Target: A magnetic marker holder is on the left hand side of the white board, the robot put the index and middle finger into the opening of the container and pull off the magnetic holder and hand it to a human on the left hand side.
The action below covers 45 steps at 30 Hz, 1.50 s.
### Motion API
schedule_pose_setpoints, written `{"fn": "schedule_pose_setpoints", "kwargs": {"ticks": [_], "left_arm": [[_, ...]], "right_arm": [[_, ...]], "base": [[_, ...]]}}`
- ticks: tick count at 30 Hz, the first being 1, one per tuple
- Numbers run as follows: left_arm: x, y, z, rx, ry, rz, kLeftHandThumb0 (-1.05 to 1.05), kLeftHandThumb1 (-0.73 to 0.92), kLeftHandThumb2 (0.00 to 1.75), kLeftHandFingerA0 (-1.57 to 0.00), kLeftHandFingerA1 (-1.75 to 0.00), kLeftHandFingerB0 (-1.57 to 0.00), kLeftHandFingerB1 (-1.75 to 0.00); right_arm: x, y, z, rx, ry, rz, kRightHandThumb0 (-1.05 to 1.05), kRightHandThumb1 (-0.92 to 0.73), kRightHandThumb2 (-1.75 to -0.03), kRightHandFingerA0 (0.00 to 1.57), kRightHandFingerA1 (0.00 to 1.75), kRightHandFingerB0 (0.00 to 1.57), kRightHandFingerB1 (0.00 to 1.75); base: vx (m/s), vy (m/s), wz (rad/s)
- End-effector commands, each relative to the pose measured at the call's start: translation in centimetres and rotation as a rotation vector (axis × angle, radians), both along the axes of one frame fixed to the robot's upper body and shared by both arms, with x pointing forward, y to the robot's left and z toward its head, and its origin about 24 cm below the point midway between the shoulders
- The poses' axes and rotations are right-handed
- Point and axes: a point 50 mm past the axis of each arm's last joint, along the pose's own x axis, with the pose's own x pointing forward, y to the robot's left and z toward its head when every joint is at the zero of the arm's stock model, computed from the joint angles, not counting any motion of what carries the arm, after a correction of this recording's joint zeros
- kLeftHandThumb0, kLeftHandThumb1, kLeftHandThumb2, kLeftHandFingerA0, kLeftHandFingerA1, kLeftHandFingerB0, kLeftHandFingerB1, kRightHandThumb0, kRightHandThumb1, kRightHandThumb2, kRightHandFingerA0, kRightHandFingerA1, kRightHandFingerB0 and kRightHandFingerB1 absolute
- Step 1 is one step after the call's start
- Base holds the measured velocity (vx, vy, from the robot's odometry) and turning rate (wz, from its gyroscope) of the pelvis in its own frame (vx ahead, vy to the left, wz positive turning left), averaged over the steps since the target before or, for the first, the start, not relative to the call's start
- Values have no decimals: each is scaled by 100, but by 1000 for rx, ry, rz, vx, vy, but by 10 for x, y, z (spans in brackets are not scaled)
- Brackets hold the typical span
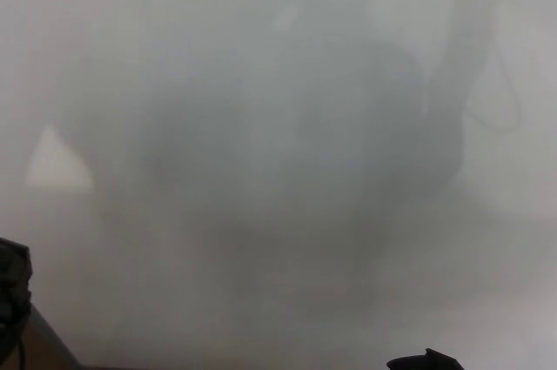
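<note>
One dark left hand [13,287] at whiteboard [278,57] edge; holder unseen.

My hands, barely in frame

At the lower left edge my left hand [12,296] shows as a dark, rounded black lump with a faintly ribbed, matte surface, too cropped to make out fingers. Along the bottom edge, right of centre, my right hand [425,361] shows only a thin black sliver with a small raised bump.

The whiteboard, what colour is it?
Whitish grey, with a dim dark reflection across the whiteboard, seen in the head view.
</note>
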Motion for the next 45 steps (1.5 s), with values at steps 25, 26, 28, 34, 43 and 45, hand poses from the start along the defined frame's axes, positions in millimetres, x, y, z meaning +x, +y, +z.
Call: {"fn": "schedule_pose_setpoints", "kwargs": {"ticks": [25,26,28,34,43,45], "left_arm": [[-45,-17,-179,1508,869,271,-65,48,79,-26,-48,-18,-40],[-46,-17,-181,1522,881,265,-57,60,59,-27,-36,-24,-29],[-48,-18,-187,1546,901,250,-56,59,59,-23,-35,-23,-29],[-52,-19,-191,1587,875,240,-67,48,79,-22,-47,-18,-40],[-55,-23,-197,1535,914,266,-59,57,58,-26,-38,-25,-29],[-49,-21,-195,1527,919,286,-60,57,57,-27,-36,-25,-29]], "right_arm": [[-10,-3,-6,35,40,-65,-43,-61,-60,88,58,65,49],[-10,-4,-6,47,44,-75,-42,-61,-59,86,58,65,48],[-11,-5,-7,77,59,-102,-40,-64,-57,84,54,65,47],[-13,-3,-7,190,78,-145,-45,-63,-60,77,53,60,46],[-10,15,-10,260,121,-133,-43,-63,-59,78,56,60,47],[-4,15,-8,234,111,-111,-46,-62,-60,78,56,60,47]], "base": [[0,0,0],[0,0,0],[0,0,0],[0,0,0],[0,0,0],[0,0,0]]}}
